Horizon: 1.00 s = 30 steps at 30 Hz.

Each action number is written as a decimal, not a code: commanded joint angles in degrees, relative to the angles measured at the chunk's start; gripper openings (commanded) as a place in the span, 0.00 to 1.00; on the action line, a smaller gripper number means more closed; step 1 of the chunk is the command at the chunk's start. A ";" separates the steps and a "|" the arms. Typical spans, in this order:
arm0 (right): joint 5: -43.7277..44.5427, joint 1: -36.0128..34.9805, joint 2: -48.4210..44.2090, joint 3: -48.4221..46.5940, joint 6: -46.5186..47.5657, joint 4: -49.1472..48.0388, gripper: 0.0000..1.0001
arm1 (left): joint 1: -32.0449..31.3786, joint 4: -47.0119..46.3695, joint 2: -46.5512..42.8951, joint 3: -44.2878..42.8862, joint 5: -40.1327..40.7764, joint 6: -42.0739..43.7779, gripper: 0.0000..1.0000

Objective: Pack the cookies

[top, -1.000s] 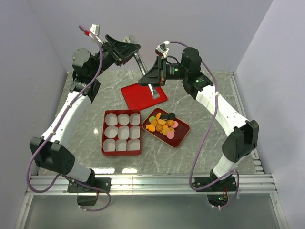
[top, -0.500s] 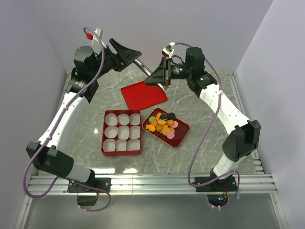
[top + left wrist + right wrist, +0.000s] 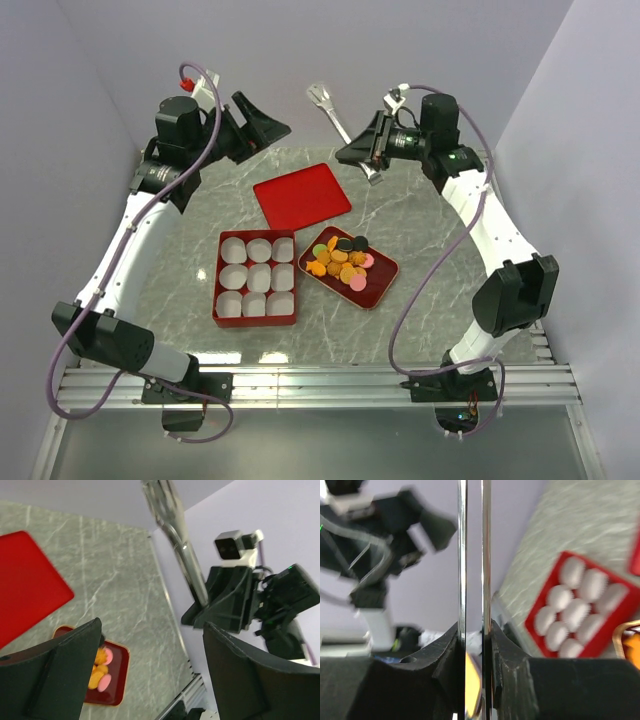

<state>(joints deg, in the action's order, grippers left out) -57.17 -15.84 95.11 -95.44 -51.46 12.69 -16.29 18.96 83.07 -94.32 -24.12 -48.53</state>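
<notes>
The cookies, small orange, pink, green and black discs, lie heaped in a red gold-rimmed tray; some show in the left wrist view. Metal tongs hang in the air at the back, their handle end pinched in my right gripper. In the right wrist view the two tong blades run straight up between the jaws of that gripper. My left gripper is raised at the back left, open and holding nothing, clear of the tongs.
A red box with a grid of white paper cups sits left of the tray and appears in the right wrist view. A flat red lid lies behind both. Walls close in at the back and the sides.
My left gripper has let go of the tongs, opened wide and come down a little. The right gripper has carried the tongs down and to the right.
</notes>
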 commanded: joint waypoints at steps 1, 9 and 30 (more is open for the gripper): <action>6.70 0.63 -2.39 -5.27 10.30 12.15 0.31 | 0.12 5.19 -3.87 0.71 2.67 3.88 0.88; 30.33 0.46 -5.01 -7.76 27.11 41.26 0.31 | 0.12 12.94 -11.33 9.22 8.38 9.42 0.88; 39.77 -1.92 -4.24 4.73 29.40 56.57 0.57 | -0.76 13.74 -11.96 20.23 4.08 11.53 0.83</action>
<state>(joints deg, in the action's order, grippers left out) -17.56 -17.04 91.00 -88.09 -22.06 67.55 -16.47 34.61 71.88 -75.02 -17.69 -36.84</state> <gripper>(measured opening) 0.567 0.836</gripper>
